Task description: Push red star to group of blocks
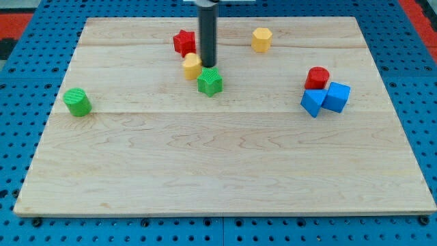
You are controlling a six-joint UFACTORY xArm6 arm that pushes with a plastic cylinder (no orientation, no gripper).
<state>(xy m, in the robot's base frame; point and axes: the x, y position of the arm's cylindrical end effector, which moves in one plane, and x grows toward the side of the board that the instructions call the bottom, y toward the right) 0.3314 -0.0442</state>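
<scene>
A: Nearest item to the camera?
B: The desk (225, 178) — its bare front edge, at the view's bottom.
A: Red star (183, 42)?
B: Near the view's top, left of centre. Just below-right sit a yellow block (192, 66) and a green star (210, 81), touching.
A: My tip (208, 65)?
B: Between those two blocks — right of the yellow block, just above the green star. No gripper is fitted.
A: Others?
B: Red cylinder (317, 77) with two blue blocks (313, 102) (336, 96) at right; yellow hexagon (261, 39); green cylinder (77, 102).

Bright, even light (soft shadows), sharp focus.
</scene>
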